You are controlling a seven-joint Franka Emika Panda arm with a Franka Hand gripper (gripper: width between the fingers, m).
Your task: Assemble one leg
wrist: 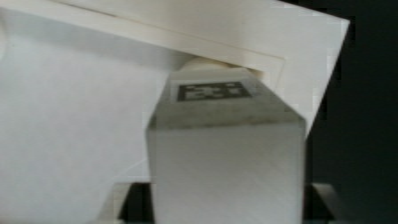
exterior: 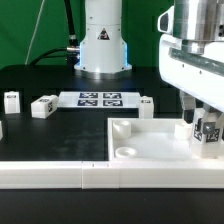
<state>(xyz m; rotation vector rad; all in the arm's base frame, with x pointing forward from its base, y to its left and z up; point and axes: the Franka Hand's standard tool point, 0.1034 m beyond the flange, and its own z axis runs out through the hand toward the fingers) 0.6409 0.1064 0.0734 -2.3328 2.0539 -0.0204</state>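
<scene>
My gripper (exterior: 204,126) is shut on a white leg (exterior: 209,131) with a black-and-white tag on its face. It holds the leg upright over the near corner of the large white tabletop panel (exterior: 160,141), at the exterior view's right. In the wrist view the leg (wrist: 222,140) fills the middle between the two dark fingers (wrist: 320,203), with its tagged end against the panel's corner (wrist: 107,90). I cannot tell whether the leg's tip sits in a socket. Round sockets (exterior: 125,152) show on the panel's other corners.
Four more white legs (exterior: 42,107) (exterior: 12,100) (exterior: 146,105) lie on the black table behind the panel. The marker board (exterior: 100,98) lies in front of the robot base (exterior: 103,50). A long white rail (exterior: 60,175) runs along the front.
</scene>
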